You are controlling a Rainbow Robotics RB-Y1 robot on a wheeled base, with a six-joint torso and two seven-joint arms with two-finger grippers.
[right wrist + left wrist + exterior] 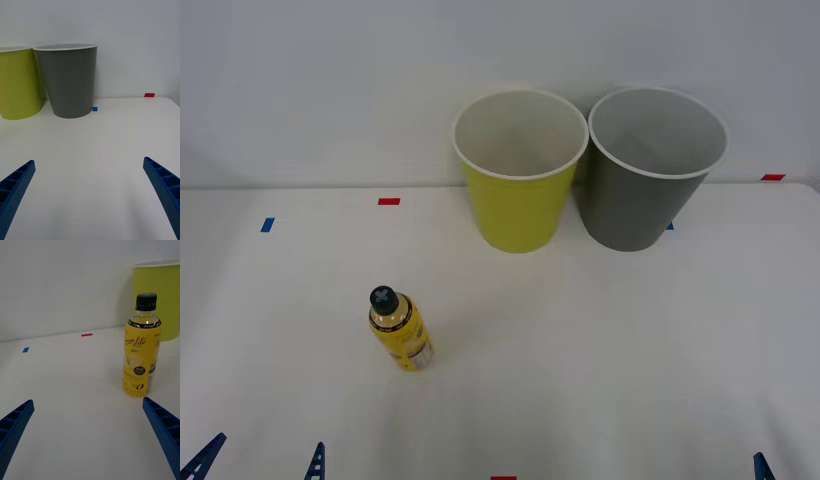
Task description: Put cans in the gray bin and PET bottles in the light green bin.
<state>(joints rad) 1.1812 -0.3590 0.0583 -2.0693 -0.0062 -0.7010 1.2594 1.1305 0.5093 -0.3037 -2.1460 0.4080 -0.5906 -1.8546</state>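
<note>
Yellow-labelled, black-capped bottle

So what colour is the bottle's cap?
Black, on the yellow-labelled bottle's cap; the left wrist view shows it best.

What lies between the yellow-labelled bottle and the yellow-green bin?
Only bare white table separates the small black-capped yellow-labelled plastic bottle from the round yellow-green bin, per the front view.

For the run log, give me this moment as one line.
bottle upright on table, untouched | green bin, gray bin empty | left gripper, right gripper open
</note>
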